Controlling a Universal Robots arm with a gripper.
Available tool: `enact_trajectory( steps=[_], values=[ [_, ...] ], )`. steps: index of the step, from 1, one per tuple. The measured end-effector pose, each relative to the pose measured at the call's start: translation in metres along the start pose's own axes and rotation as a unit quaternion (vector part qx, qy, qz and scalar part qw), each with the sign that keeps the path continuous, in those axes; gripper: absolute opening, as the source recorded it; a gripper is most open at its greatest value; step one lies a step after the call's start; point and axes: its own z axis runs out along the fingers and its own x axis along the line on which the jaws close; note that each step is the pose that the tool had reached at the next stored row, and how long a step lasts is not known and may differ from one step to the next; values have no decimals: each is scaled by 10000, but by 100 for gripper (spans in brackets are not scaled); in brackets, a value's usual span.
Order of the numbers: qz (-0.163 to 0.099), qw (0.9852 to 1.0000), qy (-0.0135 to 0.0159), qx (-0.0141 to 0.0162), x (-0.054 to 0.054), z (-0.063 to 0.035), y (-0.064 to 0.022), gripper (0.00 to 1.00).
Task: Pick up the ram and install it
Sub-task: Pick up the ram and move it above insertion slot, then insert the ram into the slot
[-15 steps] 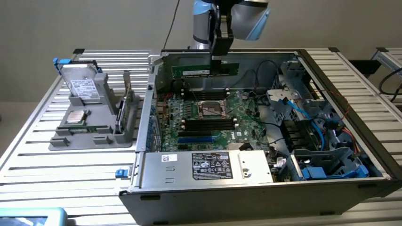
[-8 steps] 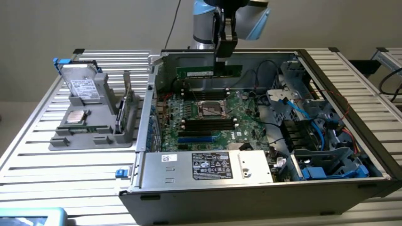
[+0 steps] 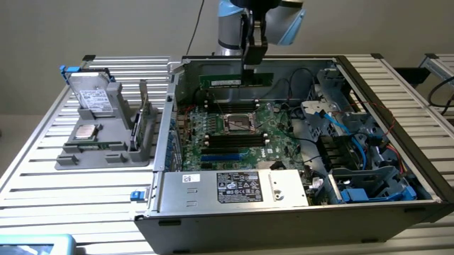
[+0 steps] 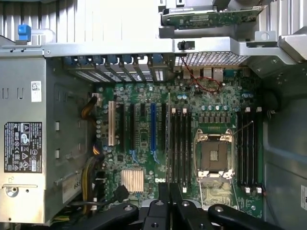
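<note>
The ram (image 3: pixel 221 80), a long narrow green stick with a white label, hangs level above the open computer case, close to its back wall. My gripper (image 3: pixel 253 73) comes down from above and is shut on the ram's upper edge, right of its middle. Below it lies the green motherboard (image 3: pixel 273 139) with its dark memory slots (image 3: pixel 234 141) and the CPU socket (image 3: pixel 237 122). In the wrist view the black fingers (image 4: pixel 158 211) are shut on the ram, seen edge-on as a thin line (image 4: pixel 169 143) over the motherboard, beside the memory slots (image 4: pixel 181 143).
The case walls (image 3: pixel 397 133) ring the board, with the power supply (image 3: pixel 241 187) at the front and blue cables and drive cages (image 3: pixel 369 186) at the exterior view's right. A grey holder (image 3: pixel 78 156) outside the case carries a hard drive (image 3: pixel 92 98) and a green expansion card (image 3: pixel 145 125).
</note>
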Motion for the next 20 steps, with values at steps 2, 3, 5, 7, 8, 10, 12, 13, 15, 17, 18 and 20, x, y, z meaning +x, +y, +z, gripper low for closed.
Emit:
enact_trajectory(
  steps=[2, 3, 5, 7, 8, 10, 12, 13, 15, 17, 18, 20],
  values=[
    [5, 10000, -75, -2, -8, 9, 0, 13],
    [7, 9999, -111, -3, -12, 14, 0, 13],
    [15, 9998, -180, -5, -19, 24, -2, 13],
    [38, 9997, -228, -7, -22, 42, -10, 13],
    [49, 9997, -237, -9, -25, 53, -18, 13],
    [65, 9997, -238, -16, -36, 77, -44, 13],
    [75, 9997, -239, -21, -51, 101, -73, 13],
    [75, 9997, -239, -24, -63, 114, -86, 13],
    [76, 9997, -229, -31, -84, 138, -106, 13],
    [76, 9998, -183, -41, -97, 150, -120, 13],
    [76, 9998, -151, -46, -103, 155, -126, 13],
    [77, 9999, -82, -55, -113, 164, -138, 13]
  ],
)
